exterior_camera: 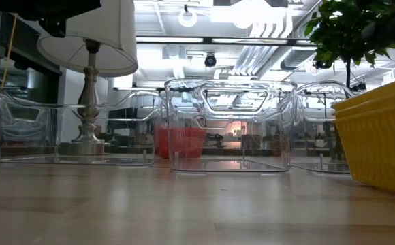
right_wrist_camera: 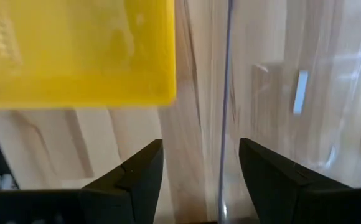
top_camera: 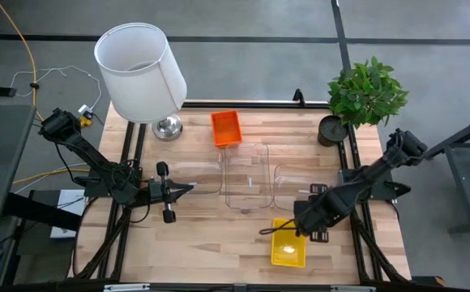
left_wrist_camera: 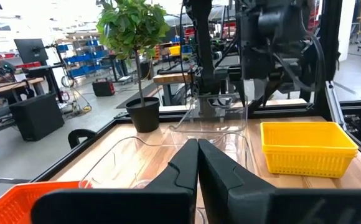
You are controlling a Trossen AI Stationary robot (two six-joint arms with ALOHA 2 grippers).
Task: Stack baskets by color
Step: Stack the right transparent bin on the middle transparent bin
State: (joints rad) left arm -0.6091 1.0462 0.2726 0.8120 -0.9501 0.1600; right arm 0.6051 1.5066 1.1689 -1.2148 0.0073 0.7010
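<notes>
A yellow basket rests on its base near the table's front edge, right of centre; it also shows as the yellow basket. An orange-red basket sits at the far middle. Three clear bins stand in a row mid-table, the middle one between its neighbours. My right gripper points down, open, above the gap between the yellow basket and the right clear bin. That bin's thin wall shows between its fingers, untouched. My left gripper is shut and empty at the table's left, pointing level across the table.
A white-shaded lamp stands at the far left corner, a potted plant at the far right corner. Bare wood lies along the front edge left of the yellow basket. A person sits far off in the room in the left wrist view.
</notes>
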